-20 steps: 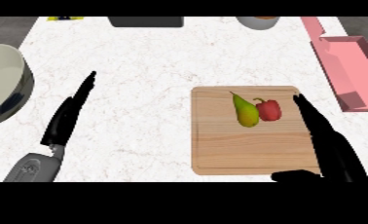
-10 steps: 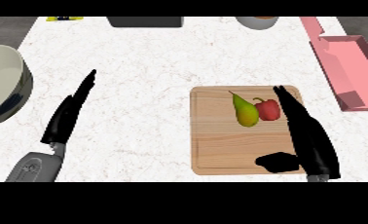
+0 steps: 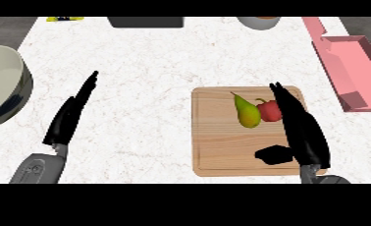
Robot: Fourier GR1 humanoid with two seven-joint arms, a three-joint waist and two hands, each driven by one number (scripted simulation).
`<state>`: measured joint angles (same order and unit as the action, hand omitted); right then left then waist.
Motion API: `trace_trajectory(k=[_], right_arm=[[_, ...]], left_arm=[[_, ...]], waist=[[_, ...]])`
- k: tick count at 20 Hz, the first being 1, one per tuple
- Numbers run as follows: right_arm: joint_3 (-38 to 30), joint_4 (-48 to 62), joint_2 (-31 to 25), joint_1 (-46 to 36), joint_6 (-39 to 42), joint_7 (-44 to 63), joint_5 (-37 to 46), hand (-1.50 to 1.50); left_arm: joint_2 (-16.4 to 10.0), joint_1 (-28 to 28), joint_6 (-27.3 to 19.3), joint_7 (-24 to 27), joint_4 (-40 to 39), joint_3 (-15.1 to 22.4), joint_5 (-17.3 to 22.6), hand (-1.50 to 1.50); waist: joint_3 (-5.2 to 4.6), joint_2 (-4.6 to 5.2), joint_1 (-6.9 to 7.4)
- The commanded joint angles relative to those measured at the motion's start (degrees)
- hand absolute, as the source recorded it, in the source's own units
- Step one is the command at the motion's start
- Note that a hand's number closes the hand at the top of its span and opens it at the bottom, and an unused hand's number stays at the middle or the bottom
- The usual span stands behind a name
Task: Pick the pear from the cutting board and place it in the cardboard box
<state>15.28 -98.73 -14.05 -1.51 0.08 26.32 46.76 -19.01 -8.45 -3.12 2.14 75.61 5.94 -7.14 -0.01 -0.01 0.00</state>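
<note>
Head view: the yellow-green pear (image 3: 247, 112) lies on the square wooden cutting board (image 3: 217, 146), touching or just beside a small red fruit (image 3: 270, 112) on its right. The right hand (image 3: 303, 131) hovers over the board's right part, its fingers (image 3: 288, 103) straight and released along the red fruit's far side, thumb spread low toward the board's middle; it grasps nothing. The left hand (image 3: 67, 117) rests open on the white speckled desk (image 3: 159, 58) at the view's left, well apart from the board. The pink open-topped box (image 3: 348, 68), by my reading the target, stands at the right edge and holds no pear. Judged so, the task has barely begun: closing on the pear, lifting, carrying and placing all remain.
</note>
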Motion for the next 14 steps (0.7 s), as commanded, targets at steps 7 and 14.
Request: trace_trajectory(k=[7,14], right_arm=[[-2.56,12.03,6.05,-8.15,0.29,-2.04,4.08,-1.5],[-1.53,10.52,8.45,-4.09,0.17,-1.73,6.92,-1.5]], left_arm=[[3.32,1.28,1.51,-1.81,2.91,-1.76,-4.55,0.0],[4.84,0.1,4.07,0.28,0.59,-4.56,-5.31,0.0]], waist=[[0.02,0.02,0.21],[0.0,-0.01,-0.09]])
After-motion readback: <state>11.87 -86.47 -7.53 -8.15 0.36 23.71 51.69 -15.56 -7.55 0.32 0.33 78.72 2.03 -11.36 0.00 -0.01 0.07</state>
